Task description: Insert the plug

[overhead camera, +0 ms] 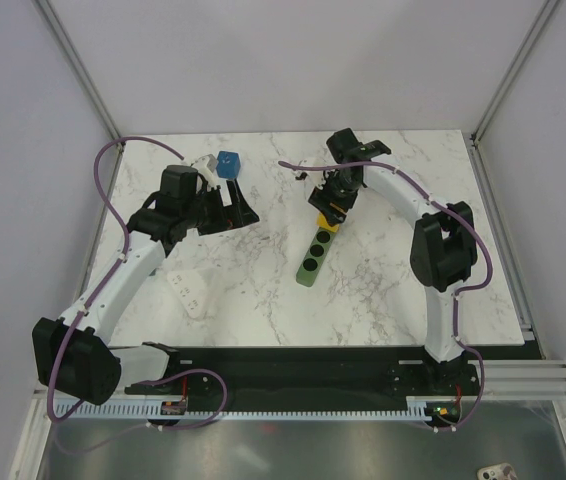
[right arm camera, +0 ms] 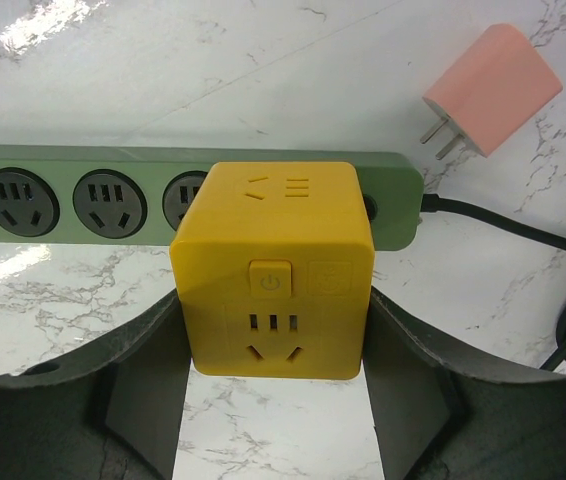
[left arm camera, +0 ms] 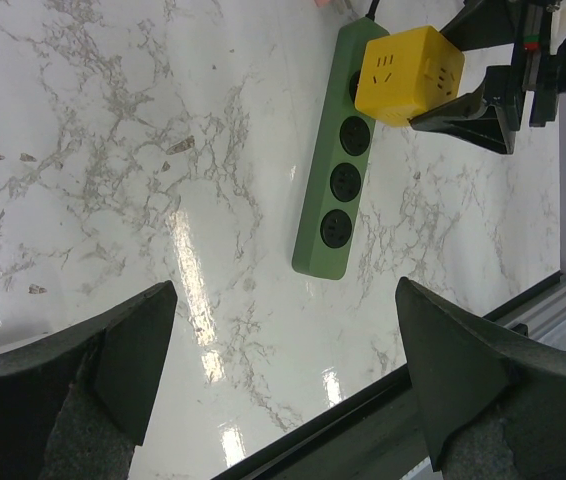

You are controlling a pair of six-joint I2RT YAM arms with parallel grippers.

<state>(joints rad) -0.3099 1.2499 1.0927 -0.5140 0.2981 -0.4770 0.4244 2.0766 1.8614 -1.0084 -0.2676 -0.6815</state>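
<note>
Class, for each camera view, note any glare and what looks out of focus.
Top external: even light, no glare on the table. Left wrist: bright glare streaks beside the strip, own fingers blurred. Right wrist: glare at upper left, cube sharp.

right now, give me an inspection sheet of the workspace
surface: marble table
job's things: yellow cube plug over the cord end of the green power strip, other sockets free; seating cannot be told
clutter: pink charger beside that end; blue cube, white strip on the left side
grippers: left gripper open; right gripper shut on the yellow cube plug
cables: black cord off the strip; purple cables on both arms
surroundings: white walls, metal frame
</note>
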